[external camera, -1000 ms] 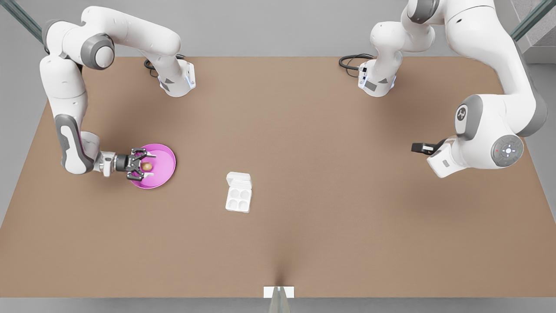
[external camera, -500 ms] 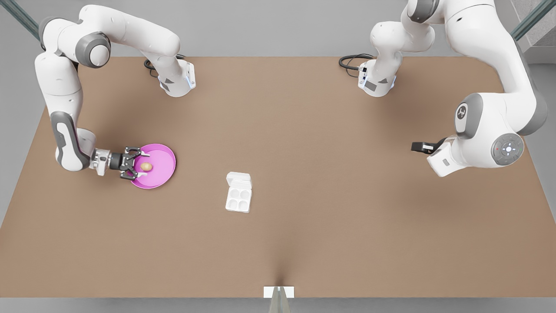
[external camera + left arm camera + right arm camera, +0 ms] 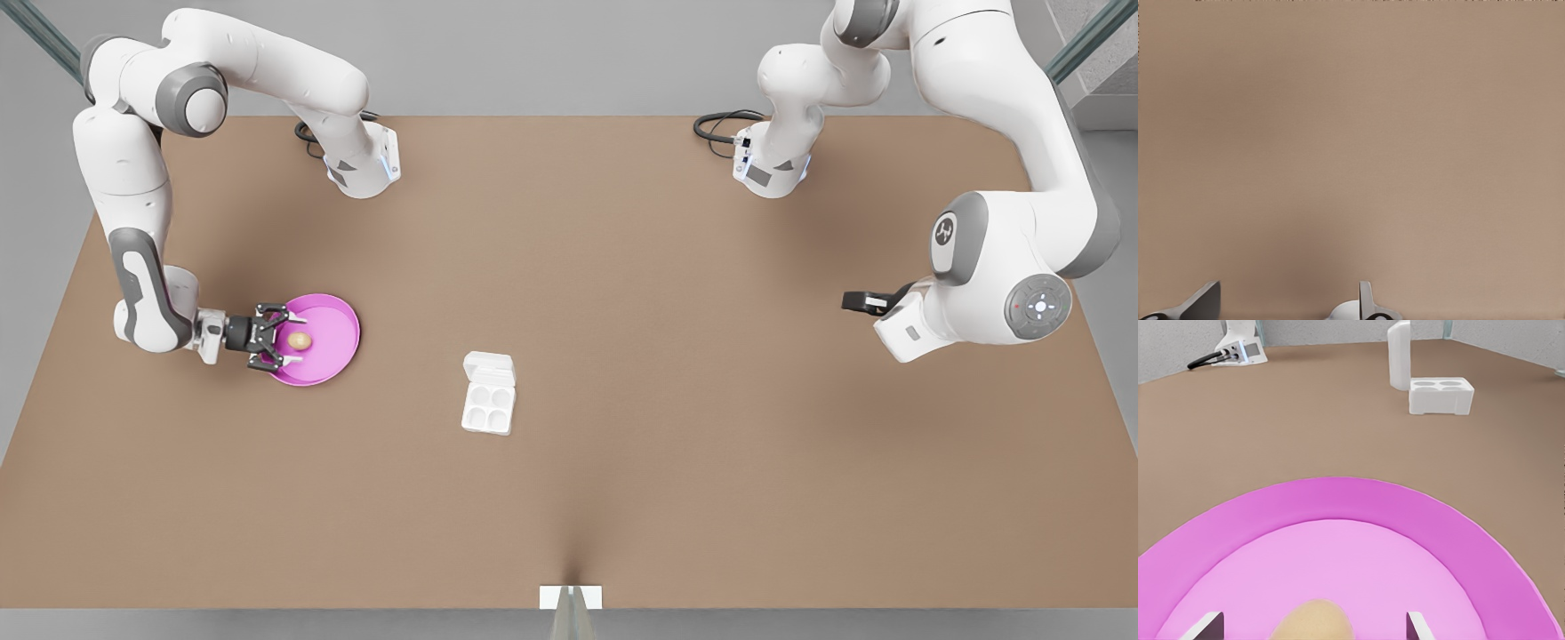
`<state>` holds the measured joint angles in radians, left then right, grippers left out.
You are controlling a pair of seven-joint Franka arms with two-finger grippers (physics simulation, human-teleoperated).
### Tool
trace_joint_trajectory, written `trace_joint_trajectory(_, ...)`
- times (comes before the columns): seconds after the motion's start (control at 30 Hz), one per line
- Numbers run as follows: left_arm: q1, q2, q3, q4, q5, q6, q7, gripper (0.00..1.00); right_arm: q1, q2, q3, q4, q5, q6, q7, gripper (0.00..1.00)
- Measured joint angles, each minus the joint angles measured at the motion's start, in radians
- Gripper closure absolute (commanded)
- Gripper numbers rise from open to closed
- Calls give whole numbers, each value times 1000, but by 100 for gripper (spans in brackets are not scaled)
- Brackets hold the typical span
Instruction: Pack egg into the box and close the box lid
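The tan egg (image 3: 299,340) lies on the pink plate (image 3: 333,324) at the front view's left. My right gripper (image 3: 294,339) is open and low over the plate, its fingertips (image 3: 297,318) on either side of the egg (image 3: 1313,621), apart from it. The white box (image 3: 488,407) sits near the table's middle with four bare cups, and the box lid (image 3: 489,364) is open behind the tray. From the right wrist the box (image 3: 1439,395) is far off, its lid (image 3: 1399,355) upright. My left gripper (image 3: 1285,308) is open over bare table and waits.
The plate's rim (image 3: 1358,500) curves in front of the right gripper. Both arm bases (image 3: 360,169) (image 3: 769,169) and a black cable (image 3: 716,124) stand at the table's far edge. The left arm (image 3: 996,284) hangs over the front view's right side.
My right gripper has drawn back a little toward the front view's left and sunk lower, fingers still apart. The egg stays on the plate. The left arm has not moved.
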<state>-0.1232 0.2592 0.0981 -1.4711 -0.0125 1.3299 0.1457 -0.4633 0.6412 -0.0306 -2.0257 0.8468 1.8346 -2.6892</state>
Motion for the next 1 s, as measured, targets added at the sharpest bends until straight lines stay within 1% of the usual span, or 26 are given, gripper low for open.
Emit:
trace_joint_trajectory(0.13,0,2,0,0,1,0,2,0,-2,-2,1,-1,0,0,3,0)
trace_joint_trajectory(0.17,0,1,0,0,1,0,0,0,-2,-2,0,-1,0,0,3,2)
trace_joint_trajectory(0.23,-1,1,0,0,1,-1,2,0,-2,-4,0,-1,0,0,-2,17)
trace_joint_trajectory(0.5,0,-1,0,0,2,-2,1,0,0,-3,0,-1,-9,20,-4,17)
trace_joint_trajectory(0.53,0,-1,0,0,2,-2,2,0,0,-3,1,-2,-9,18,-3,26)
trace_joint_trajectory(0.57,0,-1,0,0,2,-1,2,0,0,-3,1,-1,-9,17,-5,32)
trace_joint_trajectory(0.6,-1,-1,0,0,3,0,2,0,0,-3,1,-2,-9,17,-6,41)
trace_joint_trajectory(0.93,-1,-1,0,0,3,-3,2,0,0,-6,1,-3,-21,18,-6,40)
trace_joint_trajectory(1.0,-1,0,0,0,3,-1,2,0,0,-6,1,-2,-21,18,-6,43)
